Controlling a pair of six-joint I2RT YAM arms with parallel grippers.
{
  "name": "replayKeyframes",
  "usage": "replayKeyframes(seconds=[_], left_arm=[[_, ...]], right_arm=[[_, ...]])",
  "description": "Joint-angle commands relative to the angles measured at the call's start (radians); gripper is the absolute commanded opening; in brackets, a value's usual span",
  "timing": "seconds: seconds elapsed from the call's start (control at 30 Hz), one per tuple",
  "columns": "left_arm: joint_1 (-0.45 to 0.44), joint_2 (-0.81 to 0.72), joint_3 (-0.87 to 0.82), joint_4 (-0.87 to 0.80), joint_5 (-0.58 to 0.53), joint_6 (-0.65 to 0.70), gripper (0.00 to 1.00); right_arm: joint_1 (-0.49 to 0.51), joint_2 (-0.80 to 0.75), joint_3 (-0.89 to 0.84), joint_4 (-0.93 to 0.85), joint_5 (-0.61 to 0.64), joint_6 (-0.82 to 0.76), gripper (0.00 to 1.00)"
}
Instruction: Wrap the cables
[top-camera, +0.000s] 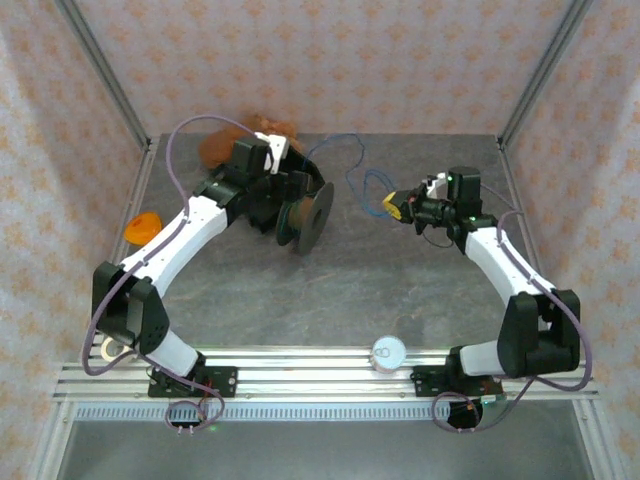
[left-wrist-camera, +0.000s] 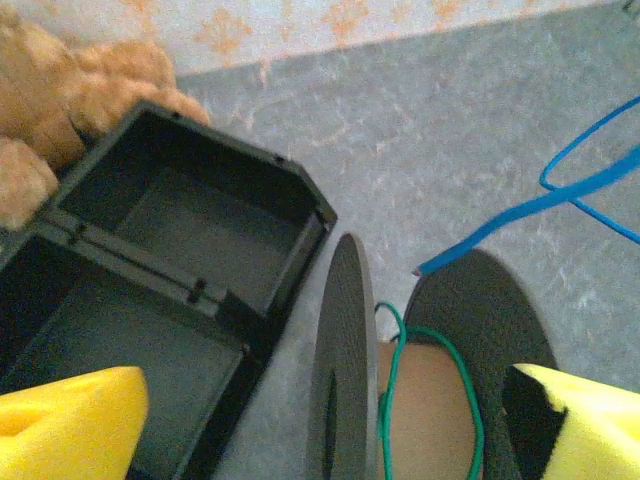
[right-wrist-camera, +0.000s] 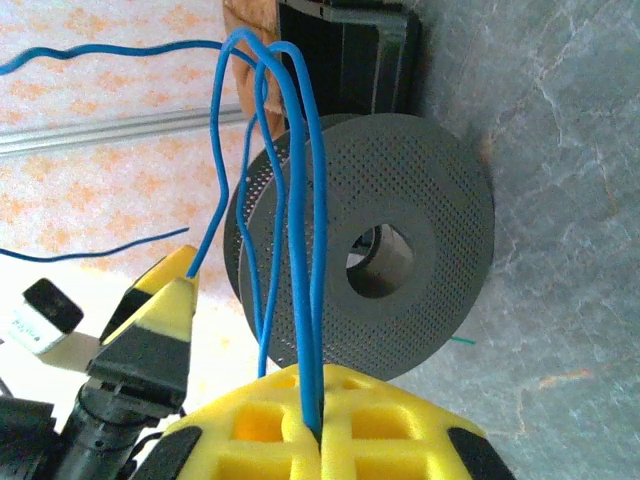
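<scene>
Left fingers (left-wrist-camera: 60, 425) near box (left-wrist-camera: 185, 235) (two compartments)

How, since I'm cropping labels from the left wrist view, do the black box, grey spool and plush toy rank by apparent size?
1. black box
2. grey spool, though it sits nearest the camera and is cropped
3. plush toy, also cropped by the frame edge

Blue cable (left-wrist-camera: 530, 207) running off right edge, spool (left-wrist-camera: 345, 350) cut off at bottom
</scene>
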Motion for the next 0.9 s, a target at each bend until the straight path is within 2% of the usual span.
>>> replayKeyframes(seconds=[0.0,0.1,0.27,0.47,0.67,0.87], left_arm=[[0.007,-0.048,-0.061,0.022,0.050,-0.038,0.85],[0.003,-0.056,-0.117,0.024,0.046,-0.050,0.63],[0.002,-0.079,-0.192,0.060,0.032,-0.066,0.57],[0.003,-0.075,-0.206,0.063,0.024,-0.075,0.44],[0.004,-0.087,-0.203,0.060,0.017,-0.076,0.44],[0.003,-0.127,-0.217,0.065,0.019,-0.074,0.60]], right_arm=[[-0.008,-0.044,-0.007,-0.047,-0.025,-0.043,0.00],[-0.008,-0.061,-0.017,-0.062,-0.030,-0.047,0.00],[-0.008,-0.104,-0.046,-0.098,-0.030,-0.063,0.00],[-0.008,-0.135,-0.091,-0.112,-0.040,-0.066,0.00],[-0.009,-0.148,-0.115,-0.118,-0.047,-0.072,0.00],[0.003,-0.133,-0.120,-0.089,-0.042,-0.054,0.00]])
